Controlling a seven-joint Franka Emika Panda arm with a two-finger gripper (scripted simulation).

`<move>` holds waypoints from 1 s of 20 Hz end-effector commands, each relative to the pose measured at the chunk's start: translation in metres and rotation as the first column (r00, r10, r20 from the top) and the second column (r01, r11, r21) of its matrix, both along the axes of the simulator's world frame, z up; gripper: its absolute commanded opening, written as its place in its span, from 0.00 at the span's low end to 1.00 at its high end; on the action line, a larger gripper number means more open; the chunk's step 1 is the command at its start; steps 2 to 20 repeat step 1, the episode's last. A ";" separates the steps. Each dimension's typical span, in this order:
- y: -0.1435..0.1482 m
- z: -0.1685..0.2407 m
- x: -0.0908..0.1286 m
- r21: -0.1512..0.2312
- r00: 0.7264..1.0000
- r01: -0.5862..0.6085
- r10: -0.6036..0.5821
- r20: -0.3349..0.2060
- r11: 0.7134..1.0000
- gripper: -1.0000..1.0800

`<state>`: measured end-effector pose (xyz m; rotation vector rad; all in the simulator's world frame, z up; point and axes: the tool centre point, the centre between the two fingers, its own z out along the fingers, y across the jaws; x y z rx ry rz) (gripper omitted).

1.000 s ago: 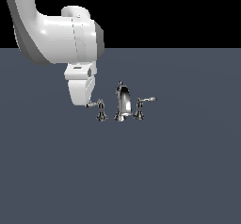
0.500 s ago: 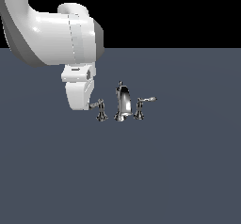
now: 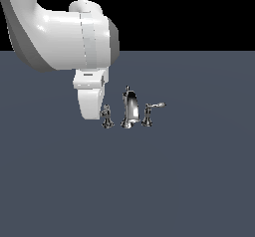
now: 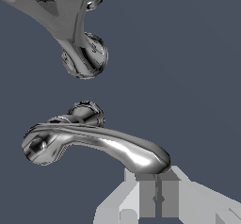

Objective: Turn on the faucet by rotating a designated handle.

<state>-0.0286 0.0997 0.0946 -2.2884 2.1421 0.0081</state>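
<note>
The chrome faucet (image 3: 128,109) stands on the dark grey floor, a curved spout between two lever handles. The handle (image 3: 106,117) is the one on the exterior view's left, and the arm's white hand (image 3: 91,101) hides part of it. In the wrist view the handle's lever (image 4: 99,146) runs across the picture below its round base (image 4: 87,112). The lever's tip sits right at my gripper (image 4: 156,180). The grey fingers (image 4: 147,197) are pressed together with nothing between them. The spout (image 4: 81,49) shows beyond the lever.
The twin lever handle (image 3: 149,112) stands on the exterior view's right of the spout, its lever pointing right. The bulky white arm (image 3: 60,37) fills the upper left of the exterior view. Flat grey floor (image 3: 189,181) lies all around the set.
The hand has come down and toward the exterior view's right, closing on the left handle. That handle's lever, earlier seen sticking out leftward, has now swung round and looks short beside the hand.
</note>
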 end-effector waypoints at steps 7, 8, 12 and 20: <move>-0.027 0.000 0.000 -0.009 0.999 0.034 -0.034 -0.001 0.999 0.00; -0.027 0.000 0.000 -0.009 0.999 0.034 -0.034 -0.001 0.999 0.00; -0.027 0.000 0.000 -0.009 0.999 0.034 -0.034 -0.001 0.999 0.00; -0.027 0.000 0.000 -0.009 0.999 0.034 -0.034 -0.001 0.999 0.00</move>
